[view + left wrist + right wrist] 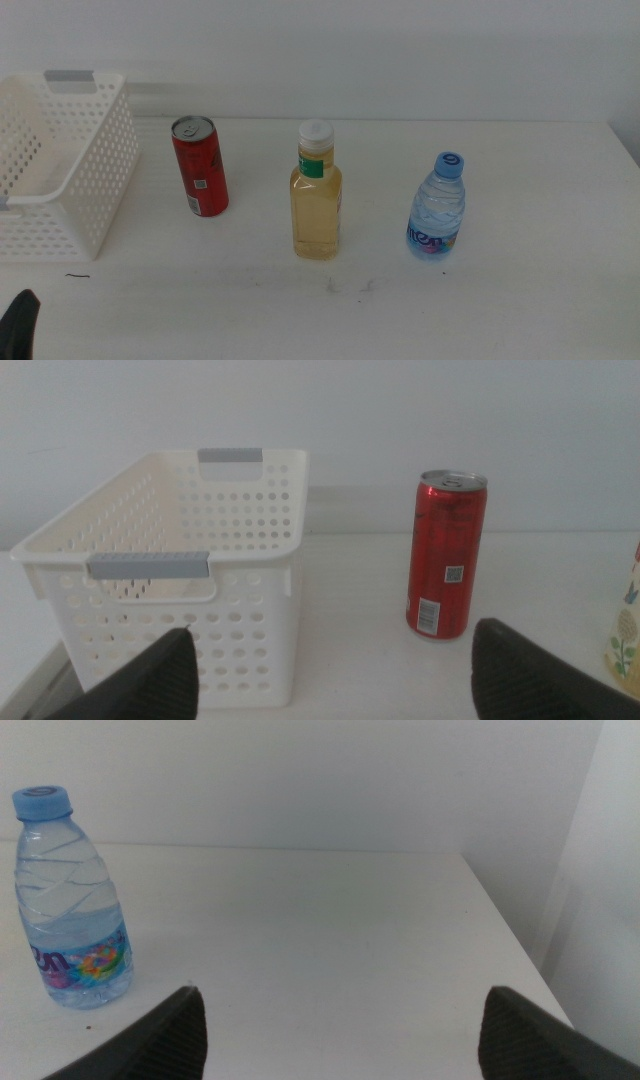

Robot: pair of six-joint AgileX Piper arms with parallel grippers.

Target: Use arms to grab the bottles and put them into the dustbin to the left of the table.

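The left gripper [330, 670] stands with its two dark jaws wide apart and holds nothing. No object lies between them, and neither jaw touches anything. In its wrist view it faces the white perforated dustbin [170, 575] and the red can [447, 555], both some way ahead of the jaw tips. In the middle view only a dark tip of this gripper [20, 322] shows, at the bottom left corner, low beside the dustbin [90, 170].

The right gripper [340, 1030] is likewise spread wide and empty. Its wrist view shows bare white table [300, 920] between the jaws, with the blue-capped water bottle [70, 900] standing off to one side, apart from both jaws. This gripper does not appear in the middle view.

All three drink containers stand upright on the table [520, 290] in a row, well apart from each other. The red can [200, 166] is nearest the dustbin but not touching it. The tall bottle of yellow liquid [317, 192], with white cap and green neck band, stands in the middle. The water bottle [438, 208] stands furthest right. The dustbin sits at the table's left edge, with a grey handle strip [72, 76] on its far rim. As far as its interior can be seen, it holds no bottle.
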